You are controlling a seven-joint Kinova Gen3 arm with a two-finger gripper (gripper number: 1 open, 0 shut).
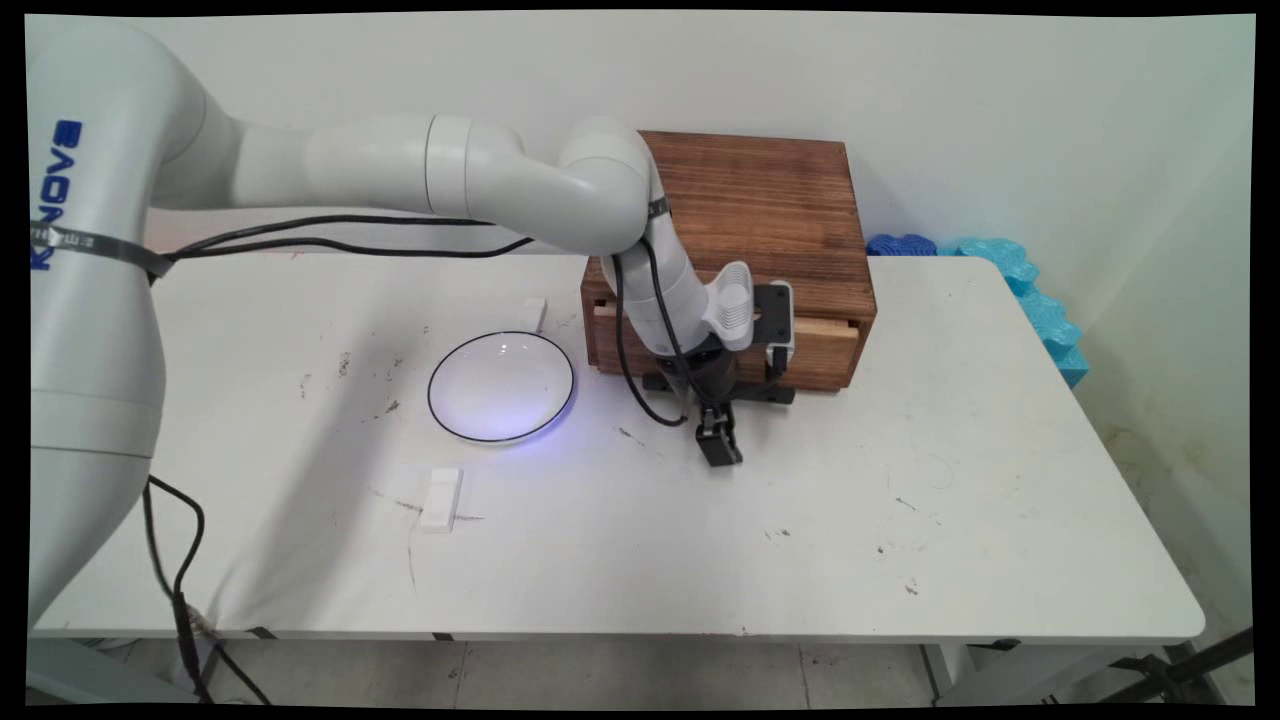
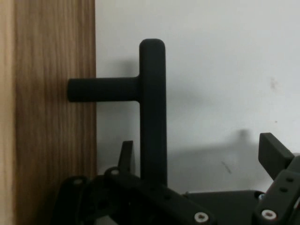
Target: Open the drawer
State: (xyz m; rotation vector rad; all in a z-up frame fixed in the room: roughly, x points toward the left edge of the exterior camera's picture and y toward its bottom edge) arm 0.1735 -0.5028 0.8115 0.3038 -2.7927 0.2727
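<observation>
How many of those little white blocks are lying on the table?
2. One white block lies near the table's front, in front of the white bowl. The other white block sits just behind the bowl, left of the wooden drawer box. The arm might hide more.

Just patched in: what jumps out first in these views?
A dark wooden box at the table's far edge, the arm reaching down its front. The open tool straddles the black T-shaped handle on the box's front. Left of the box sits a white bowl with a dark rim.
</observation>
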